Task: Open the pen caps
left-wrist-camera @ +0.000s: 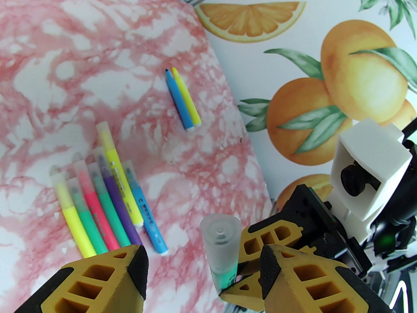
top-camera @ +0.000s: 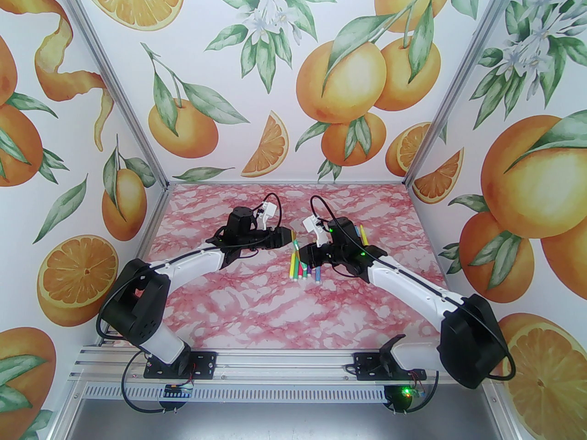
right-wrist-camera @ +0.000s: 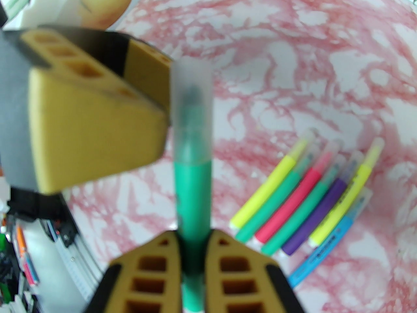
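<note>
Rear overhead view, two close wrist views, pens (left-wrist-camera: pixel 119 204) in all.

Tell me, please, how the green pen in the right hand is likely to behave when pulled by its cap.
The green pen looks stiff and light: a thin, straight barrel. Its cap seems smooth, so may slip. Round, it would probably roll if dropped.

table (top-camera: pixel 229 300): pink-marbled top | centre: 7 capped pens (left-wrist-camera: pixel 112 214) lying side by side, touching | apart from them: 2 uncapped pens (left-wrist-camera: pixel 184 101), blue and yellow, touching
</note>
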